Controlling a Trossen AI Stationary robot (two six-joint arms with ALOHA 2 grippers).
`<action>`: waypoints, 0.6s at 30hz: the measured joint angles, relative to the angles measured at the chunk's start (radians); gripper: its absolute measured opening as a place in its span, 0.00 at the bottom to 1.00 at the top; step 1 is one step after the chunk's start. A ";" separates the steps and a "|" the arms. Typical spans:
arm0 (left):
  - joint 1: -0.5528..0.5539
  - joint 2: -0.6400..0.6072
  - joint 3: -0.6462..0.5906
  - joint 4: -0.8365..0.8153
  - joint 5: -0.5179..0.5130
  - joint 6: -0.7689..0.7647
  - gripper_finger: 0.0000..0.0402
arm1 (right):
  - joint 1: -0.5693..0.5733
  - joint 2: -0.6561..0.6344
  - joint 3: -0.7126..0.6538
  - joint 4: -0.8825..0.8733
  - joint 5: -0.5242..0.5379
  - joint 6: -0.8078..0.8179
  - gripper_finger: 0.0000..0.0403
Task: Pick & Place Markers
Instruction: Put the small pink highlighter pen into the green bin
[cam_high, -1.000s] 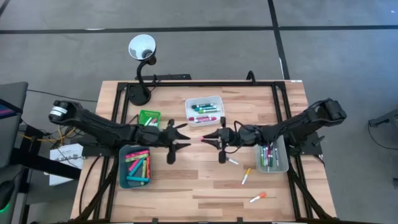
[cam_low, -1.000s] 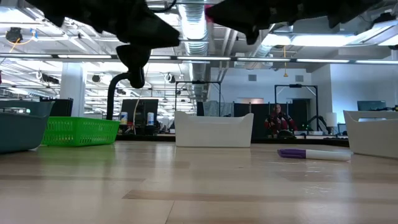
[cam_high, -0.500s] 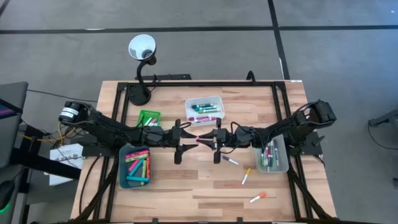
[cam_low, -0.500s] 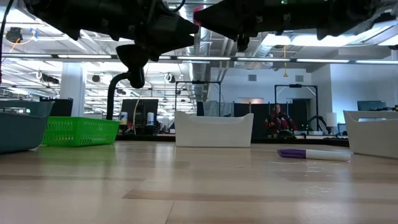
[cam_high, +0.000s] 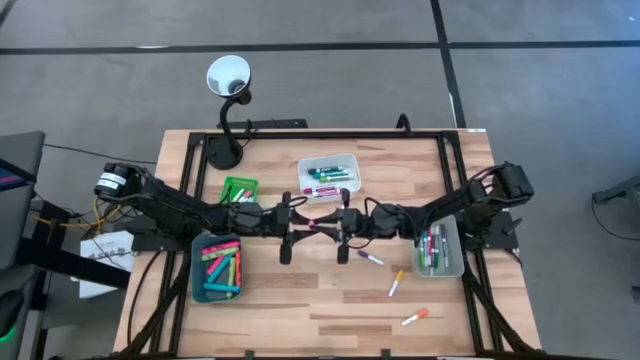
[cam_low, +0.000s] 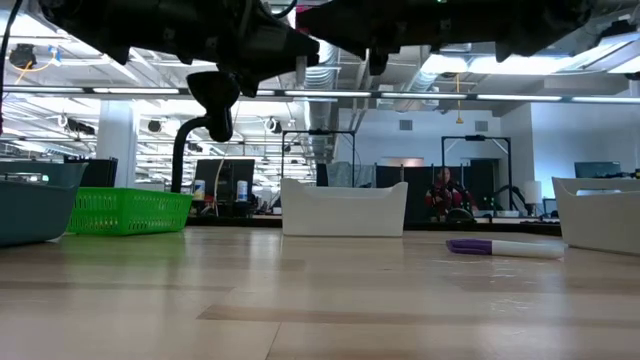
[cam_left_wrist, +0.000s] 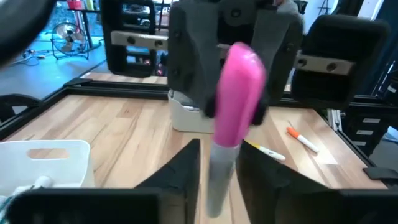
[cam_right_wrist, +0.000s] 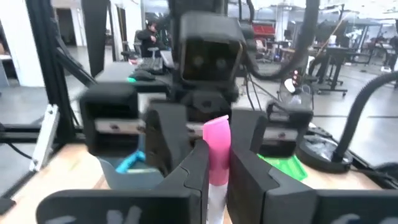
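Both my grippers meet above the middle of the tabletop, tip to tip. My right gripper (cam_high: 335, 225) pinches a pink-capped marker (cam_left_wrist: 235, 112) by its cap, which points up. In the left wrist view the marker lies in the gap between the left fingers (cam_left_wrist: 180, 168), which stand spread around it and do not seem to press it yet. I judge this is a handover in the air.

The marker should be light, stiff and smooth, so it can slip or turn if it is held only at the end. I think the best place to take it is the barrel just below the cap, with the jaws across it.

Compared with one second ago, the two grippers have come together: then they were apart, now they nearly touch. Loose markers (cam_high: 396, 283) lie near the front right corner.
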 joint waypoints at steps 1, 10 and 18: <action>0.000 0.000 0.000 0.000 -0.002 0.000 0.22 | 0.002 -0.001 0.000 0.005 0.000 0.000 0.10; 0.000 0.002 -0.001 -0.007 -0.004 -0.001 0.09 | 0.003 0.000 0.001 -0.026 0.003 -0.003 0.16; -0.003 -0.026 0.000 -0.117 -0.130 -0.001 0.15 | 0.007 -0.022 -0.001 -0.227 0.017 -0.001 0.34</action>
